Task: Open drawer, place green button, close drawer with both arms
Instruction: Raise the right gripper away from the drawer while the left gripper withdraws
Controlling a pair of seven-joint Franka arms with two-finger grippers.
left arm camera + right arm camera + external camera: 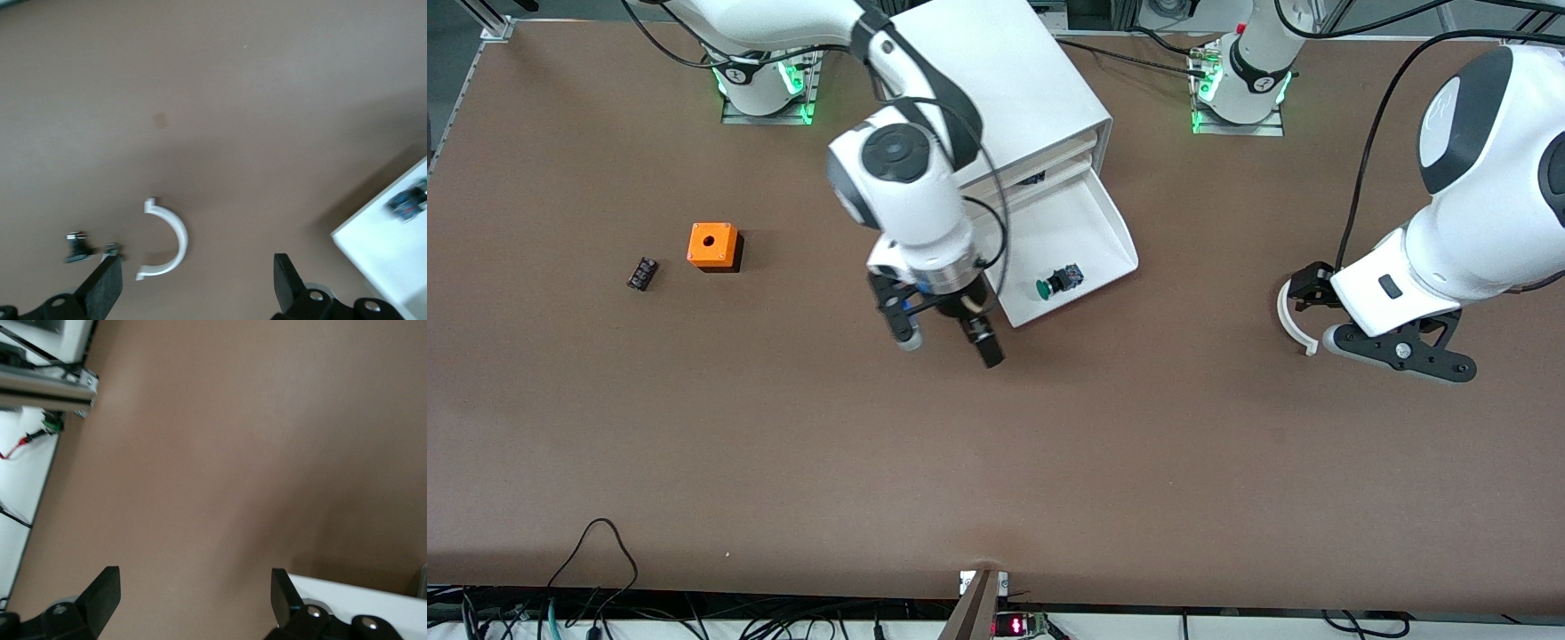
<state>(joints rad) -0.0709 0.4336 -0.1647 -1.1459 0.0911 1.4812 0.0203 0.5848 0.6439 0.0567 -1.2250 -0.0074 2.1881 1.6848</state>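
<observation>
The button [1059,281] is seen lying on its side in the pulled-out drawer [1116,233], green cap to the left in the front view, black-and-blue body to the right. The right gripper [943,331] is held released over bare table beside the drawer, nothing between its fingers. The left gripper [1303,293] is also released and waits toward its own end of the table. The right gripper is judged the nearer for pushing the flat plastic front shut. A curved white piece [167,239], possibly a clip, lies on the table.
</observation>
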